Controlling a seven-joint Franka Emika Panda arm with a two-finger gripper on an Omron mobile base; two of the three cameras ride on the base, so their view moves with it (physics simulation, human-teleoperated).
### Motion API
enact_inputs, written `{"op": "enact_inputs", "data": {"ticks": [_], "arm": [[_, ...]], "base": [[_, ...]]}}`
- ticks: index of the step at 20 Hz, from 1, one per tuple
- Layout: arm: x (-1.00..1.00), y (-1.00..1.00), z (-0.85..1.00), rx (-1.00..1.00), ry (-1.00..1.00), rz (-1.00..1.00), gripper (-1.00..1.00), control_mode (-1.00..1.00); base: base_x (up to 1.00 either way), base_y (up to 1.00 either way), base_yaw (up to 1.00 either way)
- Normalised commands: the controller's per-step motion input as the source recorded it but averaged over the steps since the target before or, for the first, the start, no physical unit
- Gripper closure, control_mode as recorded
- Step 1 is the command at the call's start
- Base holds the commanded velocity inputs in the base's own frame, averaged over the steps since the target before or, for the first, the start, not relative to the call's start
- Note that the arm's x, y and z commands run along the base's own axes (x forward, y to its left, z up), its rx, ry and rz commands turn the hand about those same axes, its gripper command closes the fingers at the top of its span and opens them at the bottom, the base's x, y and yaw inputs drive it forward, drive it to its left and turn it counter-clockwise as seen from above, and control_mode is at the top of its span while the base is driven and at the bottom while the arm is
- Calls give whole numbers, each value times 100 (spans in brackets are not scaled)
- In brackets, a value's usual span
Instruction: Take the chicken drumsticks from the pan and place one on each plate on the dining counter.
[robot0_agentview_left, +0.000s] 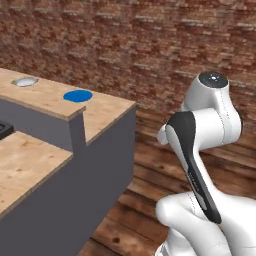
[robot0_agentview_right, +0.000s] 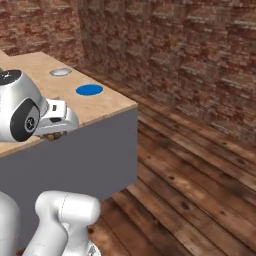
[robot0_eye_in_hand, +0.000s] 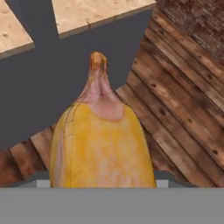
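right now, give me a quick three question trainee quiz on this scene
1. True or false: the blue plate already has a drumstick on it.
2. What fills the hand view, close in front of the hand?
A. the pan
B. a golden-tan drumstick
C. the whitish plate
3. Fill in: both plates lie on the ______.

Key
1. False; its top is bare.
2. B; the drumstick sits at the hand, its thin end pointing away, with the wood floor below.
3. Dining counter.
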Motion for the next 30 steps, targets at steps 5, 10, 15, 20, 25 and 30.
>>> {"op": "enact_inputs", "data": {"ticks": [5,10,15,20,25,30], "arm": [[0,0,0,0,0,0,100,100],[0,0,0,0,0,0,100,100],[0,0,0,0,0,0,100,100],[0,0,0,0,0,0,100,100],[0,0,0,0,0,0,100,100],[0,0,0,0,0,0,100,100]], "base": [[100,-100,32],[100,-100,33],[100,-100,33],[100,-100,37],[100,-100,42],[100,-100,45]]}}
